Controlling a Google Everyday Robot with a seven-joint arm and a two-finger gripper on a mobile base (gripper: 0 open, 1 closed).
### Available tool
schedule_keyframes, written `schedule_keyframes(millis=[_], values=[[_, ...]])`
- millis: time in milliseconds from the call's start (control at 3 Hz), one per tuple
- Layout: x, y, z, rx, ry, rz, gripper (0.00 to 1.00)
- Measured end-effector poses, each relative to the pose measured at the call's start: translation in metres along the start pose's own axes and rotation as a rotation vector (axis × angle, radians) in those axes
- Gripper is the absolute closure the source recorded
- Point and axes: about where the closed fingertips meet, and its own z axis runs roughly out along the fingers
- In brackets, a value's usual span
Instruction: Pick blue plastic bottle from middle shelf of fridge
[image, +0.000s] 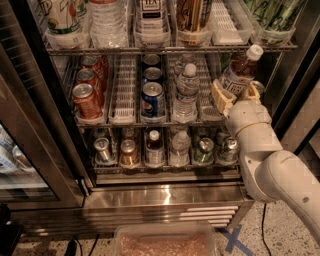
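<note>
The fridge (45, 150) stands open before me, with dark frame and steel base grille. My gripper (236, 95) is at the right end of the middle shelf (125, 120), shut on the blue plastic bottle (240, 70). The bottle has a white cap, amber-brown drink and a white-and-blue label. It is tilted to the right, lifted off the shelf, with its cap near the upper rack's right end. My tan fingers (220, 97) sit on either side of its lower body, which they hide.
Middle shelf holds red cans (86, 100), blue Pepsi cans (152, 98) and a clear water bottle (186, 92). Tall bottles stand on the rack above (150, 20); small cans and bottles below (155, 147). The fridge's right frame (295, 90) is close beside my gripper. A pinkish bin (165, 242) lies on the floor.
</note>
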Motion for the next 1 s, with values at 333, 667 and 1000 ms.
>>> schedule_keyframes(millis=[333,667,1000], values=[[0.003,-0.011,-0.015,-0.052,0.052,-0.044,1.0],[0.012,-0.013,-0.028,-0.142,0.175,-0.001,1.0],[0.004,0.046,-0.014,-0.303,0.282,0.163,1.0]])
